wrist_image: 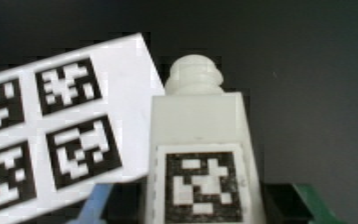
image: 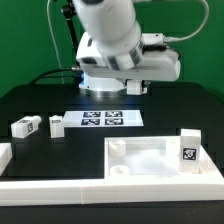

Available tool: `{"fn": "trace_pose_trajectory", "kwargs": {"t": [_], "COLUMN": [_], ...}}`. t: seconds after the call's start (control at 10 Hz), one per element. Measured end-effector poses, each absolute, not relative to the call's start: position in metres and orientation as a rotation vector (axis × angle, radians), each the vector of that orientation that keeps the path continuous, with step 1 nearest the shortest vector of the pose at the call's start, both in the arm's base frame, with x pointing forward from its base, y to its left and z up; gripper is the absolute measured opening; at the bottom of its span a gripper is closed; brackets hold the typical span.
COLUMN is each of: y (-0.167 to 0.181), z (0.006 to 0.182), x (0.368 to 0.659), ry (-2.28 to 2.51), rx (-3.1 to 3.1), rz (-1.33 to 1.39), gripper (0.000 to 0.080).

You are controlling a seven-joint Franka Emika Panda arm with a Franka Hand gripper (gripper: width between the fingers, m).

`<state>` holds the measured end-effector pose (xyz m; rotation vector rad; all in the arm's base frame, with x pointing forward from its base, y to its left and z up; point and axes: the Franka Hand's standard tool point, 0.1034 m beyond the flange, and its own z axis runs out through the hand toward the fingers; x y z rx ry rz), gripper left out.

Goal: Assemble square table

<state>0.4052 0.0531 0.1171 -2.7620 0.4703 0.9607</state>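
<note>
Leg (wrist_image: 197,140) in grip of hand (wrist_image: 201,206)

Marker board (image: 100,119) behind tabletop (image: 150,166), leg (image: 57,123) beside (apart)

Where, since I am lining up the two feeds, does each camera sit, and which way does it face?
Exterior view: off the arm, raised, opposite it across the black table; looks down at the square table top, the marker board and the arm's white body above it.
Wrist view: on the wrist, looking along the gripper at the held leg, its screw tip pointing away; only the dark fingers show beside the leg.
Shared: the marker board, lying behind the leg in the wrist view.
</note>
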Motion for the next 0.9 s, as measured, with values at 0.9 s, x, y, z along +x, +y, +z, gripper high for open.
{"fn": "trace_pose_trajectory", "kwargs": {"t": [0.9], "y": [0.03], "z": [0.15], "x": [0.507], "ry": [0.339], "rx": [-3.012], "rz": [-0.012], "gripper": [0.029]}}
